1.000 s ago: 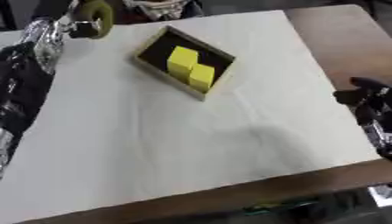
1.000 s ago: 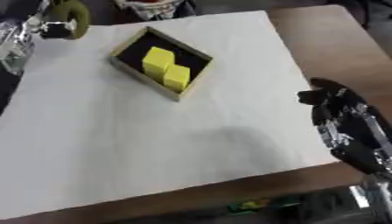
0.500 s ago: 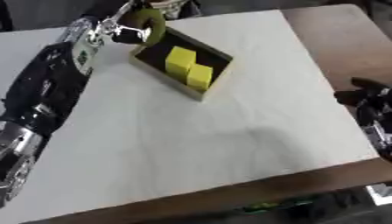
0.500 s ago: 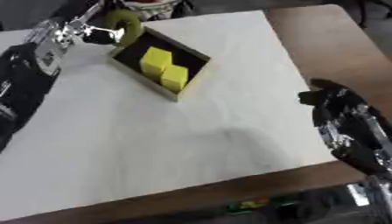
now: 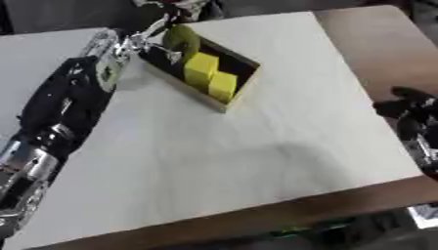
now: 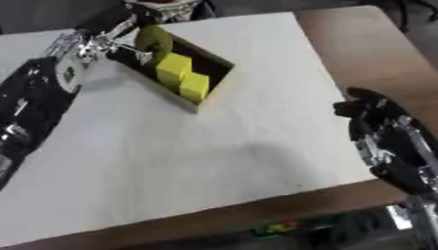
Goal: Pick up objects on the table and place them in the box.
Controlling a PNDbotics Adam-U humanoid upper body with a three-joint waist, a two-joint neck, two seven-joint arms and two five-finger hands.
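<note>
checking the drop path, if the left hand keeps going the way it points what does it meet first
Most likely the dark wooden box. The left hand holds an olive-green ring over its far end, beside the yellow blocks; height is unclear.

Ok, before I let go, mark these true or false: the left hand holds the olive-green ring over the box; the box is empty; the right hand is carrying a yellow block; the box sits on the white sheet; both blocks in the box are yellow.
1. The left hand holds the olive-green ring over the box: true, at the box's far end.
2. The box is empty: false. Two yellow blocks already lie inside.
3. The right hand is carrying a yellow block: false. It holds nothing and sits at the table's right edge.
4. The box sits on the white sheet: true.
5. Both blocks in the box are yellow: true.
</note>
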